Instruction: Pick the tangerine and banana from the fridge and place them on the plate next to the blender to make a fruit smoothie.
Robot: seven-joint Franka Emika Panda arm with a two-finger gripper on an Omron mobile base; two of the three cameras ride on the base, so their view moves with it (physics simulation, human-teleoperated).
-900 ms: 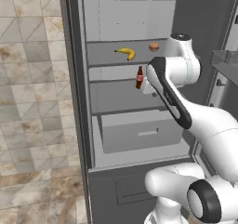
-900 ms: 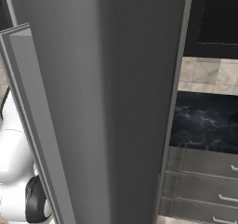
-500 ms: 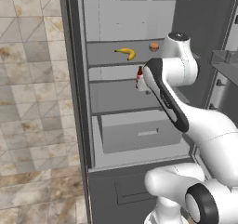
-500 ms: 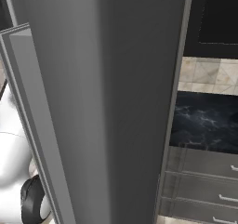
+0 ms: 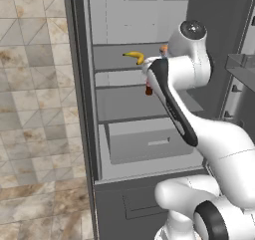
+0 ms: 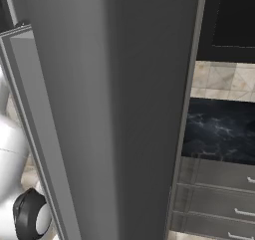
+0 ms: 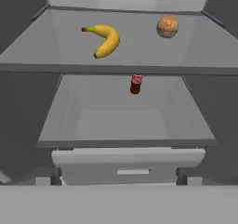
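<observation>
We're in a kitchen, rendered, no doubt about it. Front and centre stands a tall dark grey fridge (image 5: 84,109), door swung wide, pale grey inside with shelves stacked one above another and a light grey drawer (image 5: 149,142) low down. There's food on the shelves: a banana (image 7: 104,39) and a tangerine (image 7: 167,26) share the upper shelf, well apart, and a small dark bottle (image 7: 135,84) with a red label stands on the one below. Beige stone tiles (image 5: 30,109) spread left of the fridge. On the other side, a dark marbled surface (image 6: 219,129) sits over grey drawers (image 6: 219,199) with pale handles, tiled backsplash (image 6: 221,79) above it.
</observation>
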